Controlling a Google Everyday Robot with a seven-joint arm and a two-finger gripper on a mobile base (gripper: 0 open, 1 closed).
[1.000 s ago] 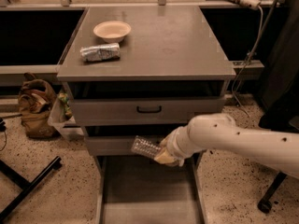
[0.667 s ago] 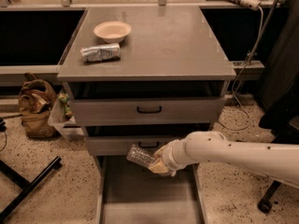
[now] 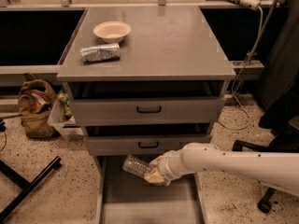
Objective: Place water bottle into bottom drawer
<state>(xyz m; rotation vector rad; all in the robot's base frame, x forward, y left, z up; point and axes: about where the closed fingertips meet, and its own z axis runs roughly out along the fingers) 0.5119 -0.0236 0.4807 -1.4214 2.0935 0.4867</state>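
Observation:
The water bottle (image 3: 134,165) is a small clear ribbed plastic bottle, held lying on its side. My gripper (image 3: 153,171) is shut on the bottle's right end and holds it over the back of the bottom drawer (image 3: 148,203), just below the middle drawer's front. The bottom drawer is pulled out toward the camera, with a wide flat grey floor. The white arm (image 3: 233,160) reaches in from the right. The bottle's cap and label are hidden by the gripper.
Two shallower grey drawers with black handles (image 3: 148,109) sit above. On the cabinet top lie a beige bowl (image 3: 112,31) and a silvery snack packet (image 3: 100,52). A brown bag (image 3: 33,107) and black stand legs (image 3: 25,185) are on the floor to the left. A chair base (image 3: 266,202) is at the right.
The gripper has carried the bottle down and to the left, from beside the middle drawer's front to over the open bottom drawer.

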